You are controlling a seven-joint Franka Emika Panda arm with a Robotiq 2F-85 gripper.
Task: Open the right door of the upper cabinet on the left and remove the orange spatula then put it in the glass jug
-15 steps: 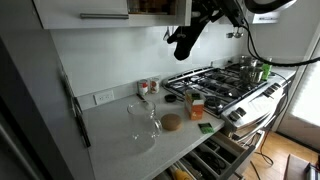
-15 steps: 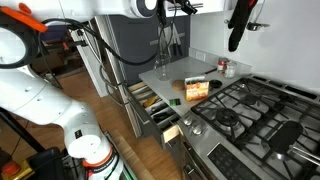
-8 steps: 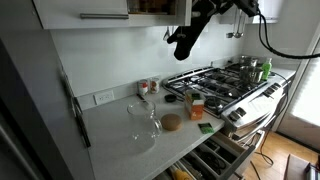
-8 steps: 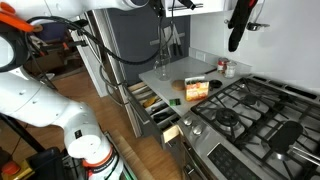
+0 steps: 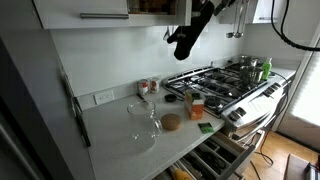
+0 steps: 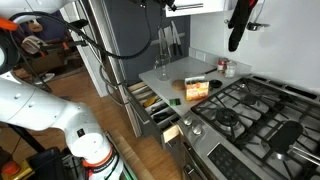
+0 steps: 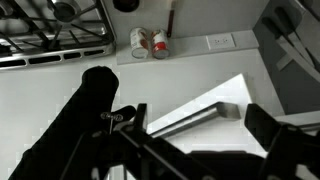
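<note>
In the wrist view my gripper [image 7: 195,128] is open, with one finger on each side of the steel bar handle [image 7: 190,118] of the right door [image 7: 215,92]. In an exterior view the upper cabinet [image 5: 80,10] shows a brownish interior [image 5: 150,5], with the right door [image 5: 183,8] swung partly out and my gripper [image 5: 210,6] at its lower edge. The glass jug [image 5: 142,113] stands on the counter below. The orange spatula is not visible.
A black object [image 5: 185,40] hangs near the open door and also shows in the other exterior view [image 6: 238,25]. Two red-labelled cans [image 5: 148,87] stand by the wall. The gas stove [image 5: 225,82] adjoins the counter. Open drawers [image 6: 150,105] jut out below the counter.
The arm has shifted sideways and partly out of the top of both exterior views. The cabinet door and the things on the counter look unchanged.
</note>
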